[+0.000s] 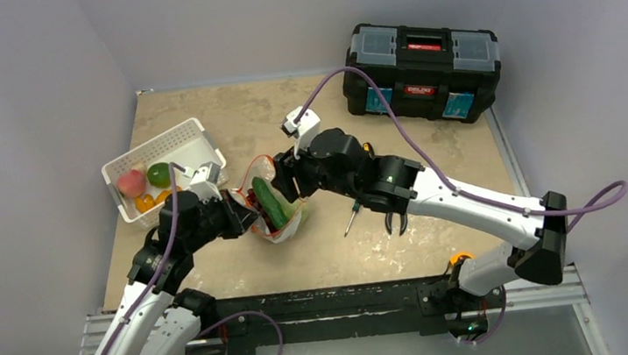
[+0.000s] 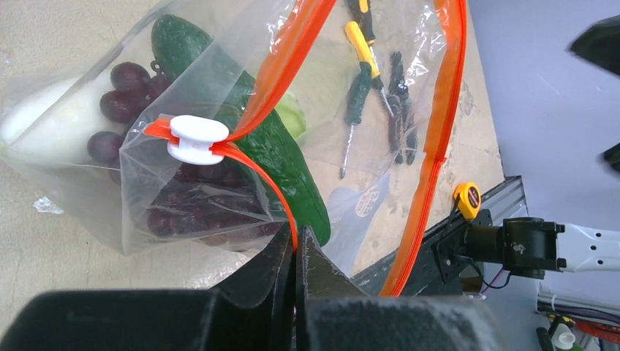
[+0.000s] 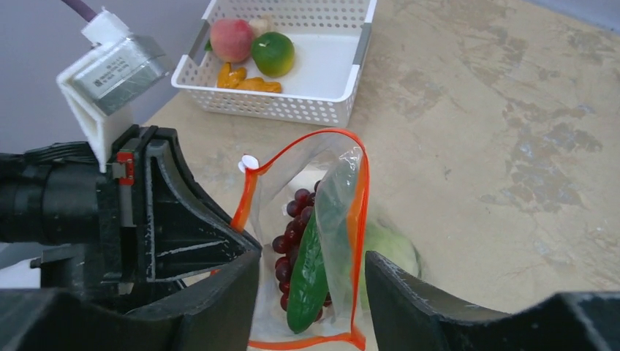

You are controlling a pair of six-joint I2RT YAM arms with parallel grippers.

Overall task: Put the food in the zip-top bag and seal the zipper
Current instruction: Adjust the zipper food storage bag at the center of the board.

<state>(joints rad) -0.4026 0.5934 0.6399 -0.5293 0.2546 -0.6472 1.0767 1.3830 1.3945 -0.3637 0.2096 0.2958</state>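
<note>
The clear zip-top bag [image 1: 278,225] stands open at mid-table, held up by its mouth. The dark green cucumber [image 1: 270,204] and the dark red grape bunch [image 2: 179,201] are inside it; the leafy cabbage [image 3: 387,252] shows through its far side. My left gripper [image 2: 296,238] is shut on the orange-red zipper strip [image 2: 278,201], near its white slider [image 2: 196,137]. My right gripper [image 3: 311,289] is open, right above the bag's mouth, holding nothing. The pink-red peach [image 3: 232,39] and the green round fruit [image 3: 273,53] lie in the white basket [image 3: 333,77].
The white slotted basket [image 1: 168,149] at the left also holds small orange pieces [image 3: 245,79]. Screwdrivers and pliers [image 2: 376,84] lie right of the bag. A black toolbox [image 1: 421,69] stands at the back right. A yellow tape measure [image 2: 468,199] sits near the front edge.
</note>
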